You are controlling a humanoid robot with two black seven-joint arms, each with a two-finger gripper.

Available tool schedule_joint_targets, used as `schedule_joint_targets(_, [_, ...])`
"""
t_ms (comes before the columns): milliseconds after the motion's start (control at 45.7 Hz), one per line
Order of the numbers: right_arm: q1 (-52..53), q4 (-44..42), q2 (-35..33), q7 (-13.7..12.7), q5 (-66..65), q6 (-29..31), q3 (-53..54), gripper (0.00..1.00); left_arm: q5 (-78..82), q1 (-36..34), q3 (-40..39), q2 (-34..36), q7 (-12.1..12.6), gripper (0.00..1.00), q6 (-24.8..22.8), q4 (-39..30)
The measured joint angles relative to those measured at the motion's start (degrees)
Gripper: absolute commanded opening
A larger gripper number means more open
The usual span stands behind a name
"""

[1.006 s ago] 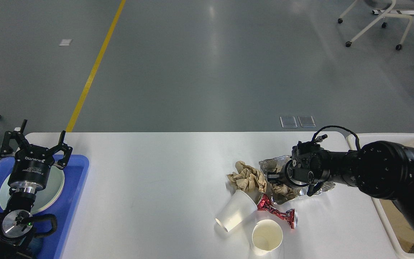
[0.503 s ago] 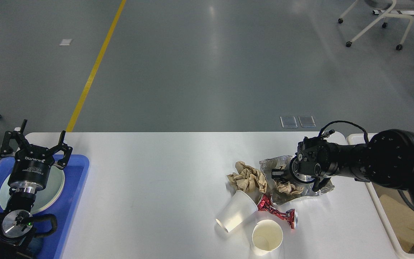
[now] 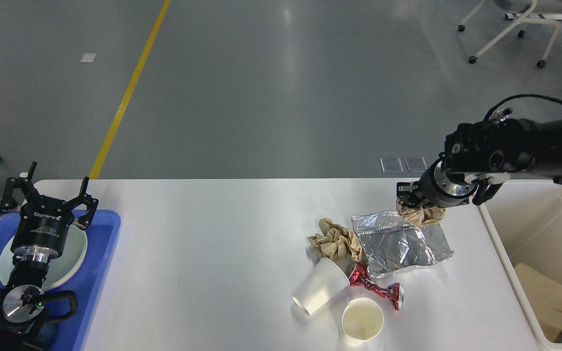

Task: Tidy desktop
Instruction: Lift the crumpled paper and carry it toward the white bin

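Observation:
The white desktop (image 3: 212,253) fills the lower view. My right gripper (image 3: 410,197) hangs above its far right part, shut on a crumpled brown paper ball (image 3: 420,213) lifted off the surface. Below it lies a silver foil bag (image 3: 395,241). Beside the bag sit another crumpled brown paper (image 3: 335,241), a tipped white paper cup (image 3: 320,286), an upright paper cup (image 3: 362,321) and a crushed red can (image 3: 378,290). My left gripper (image 3: 49,195) stands open over the blue tray (image 3: 100,273), above a white plate (image 3: 73,253).
A cream plastic bin (image 3: 515,287) stands off the desktop's right edge with brown paper (image 3: 547,292) inside. An office chair (image 3: 510,29) is far back right on the grey floor. A yellow floor line (image 3: 127,92) runs at the left.
My right gripper closed on a brown paper ball from the foil bag and rose up and to the right with it, toward the bin. The left arm stayed still.

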Motion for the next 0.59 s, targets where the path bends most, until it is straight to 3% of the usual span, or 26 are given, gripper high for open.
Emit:
schedule_joint_targets(284, [21.5, 10.2, -0.7, 0.3, 6.0, 13.4, -6.9, 0.00, 0.0, 0.0, 0.0, 0.0, 0.0, 0.97, 0.0, 0.0])
schedule_joint_targets(590, [37.9, 24.4, -0.8, 0.3, 6.6, 15.2, -8.9, 0.00, 0.0, 0.0, 0.0, 0.0, 0.0, 0.97, 0.0, 0.0])
